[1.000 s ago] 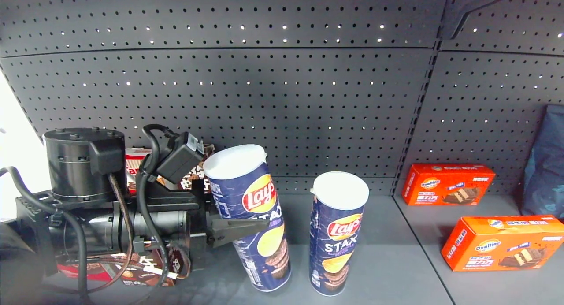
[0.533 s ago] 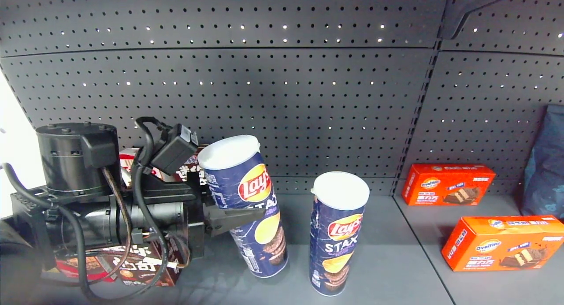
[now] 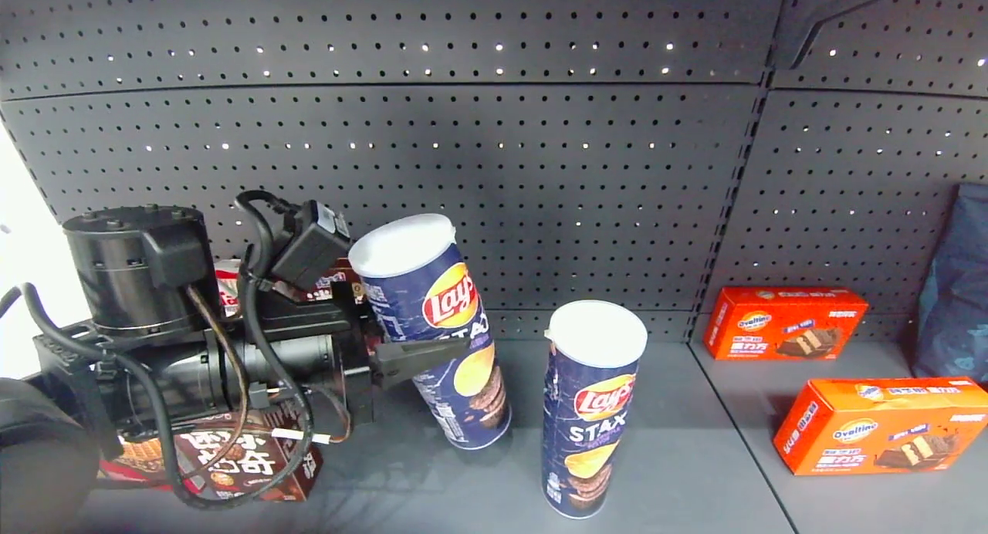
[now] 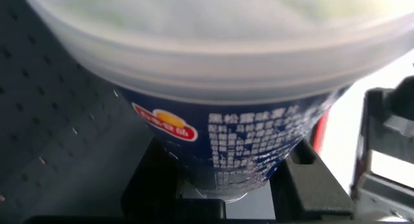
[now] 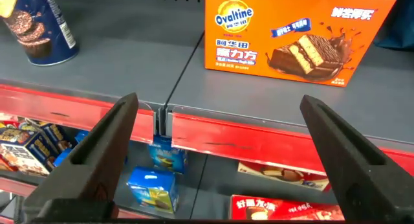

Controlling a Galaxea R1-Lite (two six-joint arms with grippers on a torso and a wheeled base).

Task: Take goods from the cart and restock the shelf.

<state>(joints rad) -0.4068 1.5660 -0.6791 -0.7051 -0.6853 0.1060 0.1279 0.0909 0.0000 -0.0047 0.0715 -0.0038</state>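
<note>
Left gripper (image 3: 444,349): clamped around a tilted chip can (image 3: 432,310), beside an upright can (image 3: 590,410) on the shelf (image 3: 671,457) | Right gripper (image 5: 220,104): spread wide, empty, facing an orange box (image 5: 297,33)

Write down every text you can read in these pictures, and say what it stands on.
"Lay's", "STAX": tilted chip can; upright chip can.
"Ovaltine": front orange box; rear orange box.
Small print on cans and boxes: partly readable, such as "黑松露味" on the tilted chip can and "阿华田" on the front orange box.
Characters on the brown box: partly hidden by cables, unreadable.

L gripper (image 3: 436,350) grips tilted chip can (image 3: 448,302), nr upright can (image 3: 590,410) on shelf (image 3: 679,457).
</note>
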